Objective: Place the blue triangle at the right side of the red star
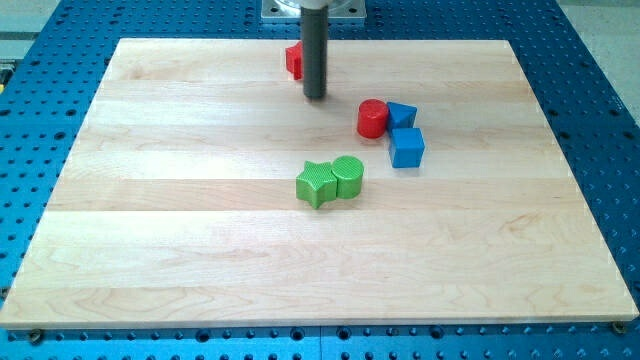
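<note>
The red star [293,61] lies near the board's top edge, mostly hidden behind my rod. My tip [315,97] rests on the board just below and to the right of it. The blue triangle [402,114] sits further to the view's right, touching a red cylinder [372,119] on its left. A blue cube [407,147] lies directly below the triangle.
A green star [317,184] and a green cylinder [348,176] touch each other near the middle of the wooden board [200,250]. Blue perforated table surrounds the board. The arm's mount shows at the view's top edge.
</note>
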Robot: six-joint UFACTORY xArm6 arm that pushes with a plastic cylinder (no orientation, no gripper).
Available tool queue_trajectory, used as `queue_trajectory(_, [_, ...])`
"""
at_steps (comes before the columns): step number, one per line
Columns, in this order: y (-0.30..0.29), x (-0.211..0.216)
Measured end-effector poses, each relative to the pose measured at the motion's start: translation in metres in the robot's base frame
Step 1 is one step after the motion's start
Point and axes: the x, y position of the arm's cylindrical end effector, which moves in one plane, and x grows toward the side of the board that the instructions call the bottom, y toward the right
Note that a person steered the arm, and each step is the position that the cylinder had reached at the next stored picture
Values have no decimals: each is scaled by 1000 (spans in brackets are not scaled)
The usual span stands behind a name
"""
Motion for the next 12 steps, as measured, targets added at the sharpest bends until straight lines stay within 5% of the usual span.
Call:
queue_trajectory(2, [15,29])
queue_trajectory(5, [183,-25])
queue_trajectory(7, [253,-10])
queue_trajectory(8, [235,58])
queue_trajectory(9, [172,75])
queue_trajectory(11, [98,45])
queue_trajectory(12, [123,29])
